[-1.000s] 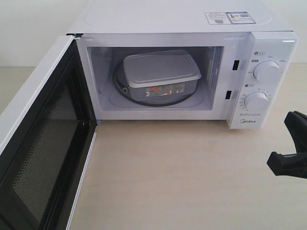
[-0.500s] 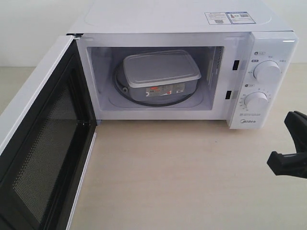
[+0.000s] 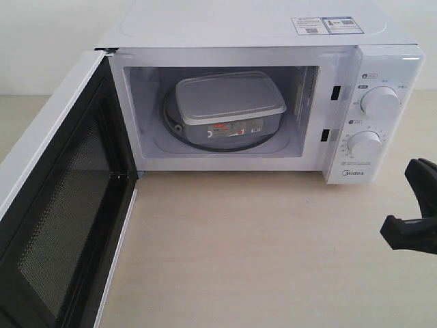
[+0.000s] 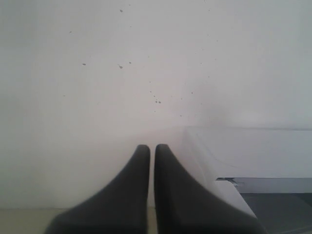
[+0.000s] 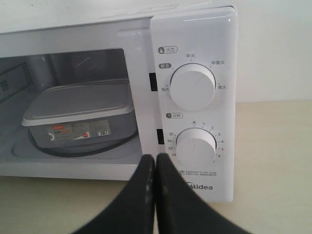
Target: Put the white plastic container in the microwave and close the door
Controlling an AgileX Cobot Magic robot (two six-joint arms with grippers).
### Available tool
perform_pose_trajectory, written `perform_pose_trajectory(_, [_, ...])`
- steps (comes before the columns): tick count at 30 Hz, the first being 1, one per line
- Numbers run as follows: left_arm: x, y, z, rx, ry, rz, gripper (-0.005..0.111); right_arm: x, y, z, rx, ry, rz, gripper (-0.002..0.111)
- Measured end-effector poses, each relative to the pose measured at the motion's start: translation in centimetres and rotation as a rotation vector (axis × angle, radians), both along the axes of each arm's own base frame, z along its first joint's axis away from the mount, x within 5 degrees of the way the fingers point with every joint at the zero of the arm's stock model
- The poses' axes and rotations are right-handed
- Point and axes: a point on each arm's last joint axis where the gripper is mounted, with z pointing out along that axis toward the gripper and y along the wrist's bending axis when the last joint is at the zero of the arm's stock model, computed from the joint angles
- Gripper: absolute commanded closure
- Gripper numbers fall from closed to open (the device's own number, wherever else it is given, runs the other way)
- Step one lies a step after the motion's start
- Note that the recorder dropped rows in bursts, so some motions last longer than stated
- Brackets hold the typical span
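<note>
Open door (image 3: 68, 212) across L approach

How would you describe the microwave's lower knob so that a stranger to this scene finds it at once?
Find the white microwave standing on the pale table with its door swung open. Its right-hand panel carries two round white knobs, one above the other. Only the lower knob is ringed by numbers, and it sits just above the Midea logo.

White microwave (image 3: 239, 24), black-mesh door (image 3: 61, 232)
</note>
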Motion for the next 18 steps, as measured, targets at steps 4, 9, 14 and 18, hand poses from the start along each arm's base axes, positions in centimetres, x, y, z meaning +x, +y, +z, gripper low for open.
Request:
perform_pose_trajectory(4, [0.0,0.0,0.0,-0.002,0.0,-0.001,0.102,0.0,0.0,0.0,0.002,0.0,0.0,0.108])
perform_pose_trajectory(9, [0.0,0.0,0.1,-0.005,-0.01,0.0,0.102,0.0,0.0,0.0,0.002,0.0,0.0,0.108])
perform_pose_trajectory(14, [0.0,0.0,0.1,-0.008,-0.012,0.0,0.102,0.1,-0.6,0.4,-0.056,-0.056,-0.063,0.108])
perform_pose_trajectory(18, [0.0,0.0,0.0,-0.036,0.003,-0.006,0.102,0.2,-2.0,0.8,-0.056,-0.092,-0.208,0.108])
